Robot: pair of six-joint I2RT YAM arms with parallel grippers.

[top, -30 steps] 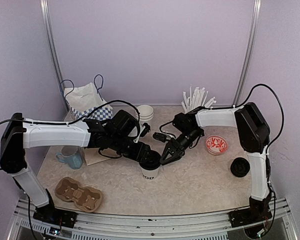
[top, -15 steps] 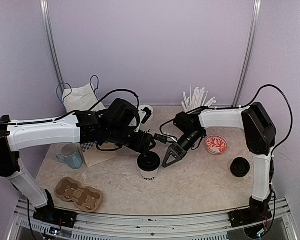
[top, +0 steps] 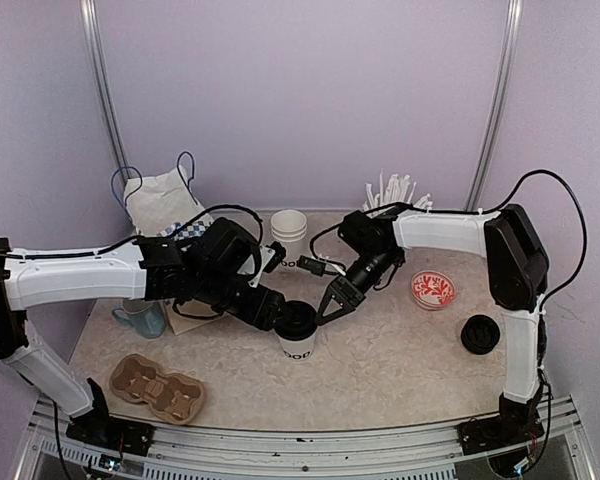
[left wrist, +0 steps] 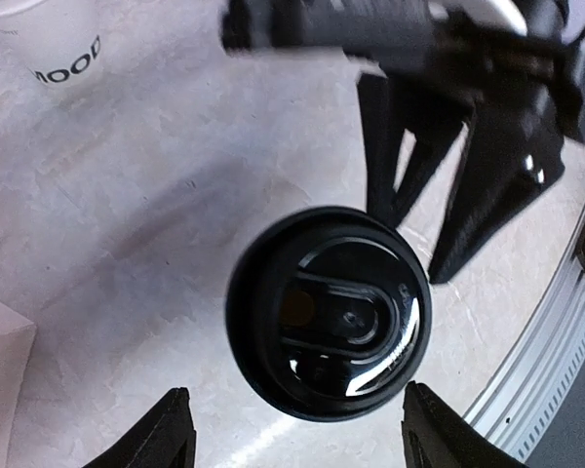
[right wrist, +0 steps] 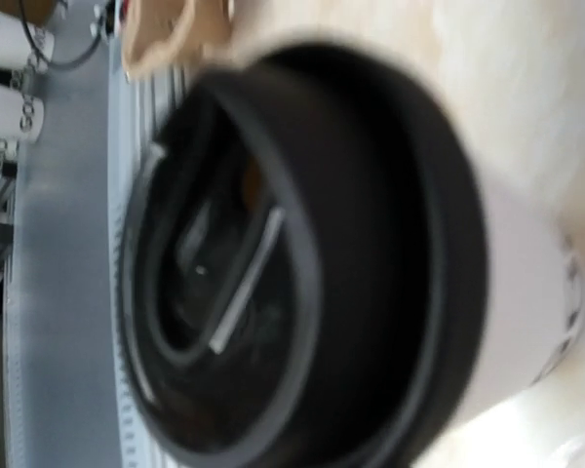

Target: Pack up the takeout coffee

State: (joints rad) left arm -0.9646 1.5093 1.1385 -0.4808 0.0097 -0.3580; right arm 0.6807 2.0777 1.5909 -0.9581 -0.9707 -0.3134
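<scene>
Station stock as I read it from the remote desk:

- Lidded MOOD cup [top: 297, 342]: upright on the table [top: 400, 365], front of centre, black lid seated on top.
- Left gripper [left wrist: 294, 439]: jaws spread wide and empty, hanging just beside the lid on its left; I see no contact.
- Right gripper [top: 329, 305]: fingers parted with bare table showing between them, holding nothing, tips close against the lid's right edge (its own camera is too blurred to help me).
- Spare white cups [top: 289, 227]: stacked, behind the lidded cup.
- Cardboard carrier [top: 158, 388]: front left, well apart from the cup.
- Blue mug [top: 140, 318]: left side.
- Loose black lid [top: 479, 334]: far right.
- Red-patterned dish [top: 433, 290]: right of the grippers.
</scene>
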